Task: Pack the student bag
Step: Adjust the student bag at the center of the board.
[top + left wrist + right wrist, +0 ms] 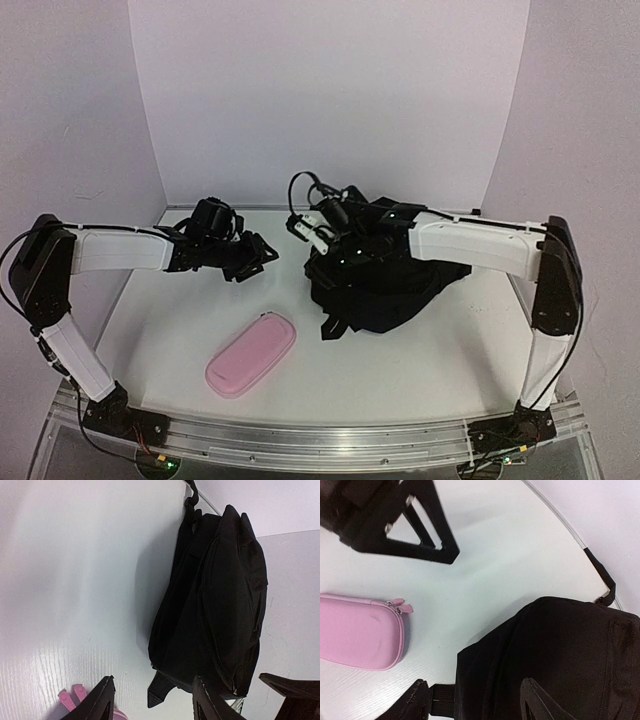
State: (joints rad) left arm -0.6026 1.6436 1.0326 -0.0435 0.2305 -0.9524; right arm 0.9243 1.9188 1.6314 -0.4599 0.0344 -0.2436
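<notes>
The student bag point(380, 295) slumped on the table point(440, 370) right of centre, its inside hidden. The pink pencil case point(252, 354) lay outside it, front-left, zipped. The left gripper point(153, 680) and right gripper point(474, 690) both gaped, empty.

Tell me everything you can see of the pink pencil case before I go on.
The pink pencil case is an oblong pouch with rounded corners and a smooth, slightly padded-looking shell. A zip runs round its edge and looks closed, with two pink pulls side by side at one end. It lies flat and diagonal on the white table, near the front, to the left of the black student bag and clear of it. Nothing grips it or rests on it.
</notes>
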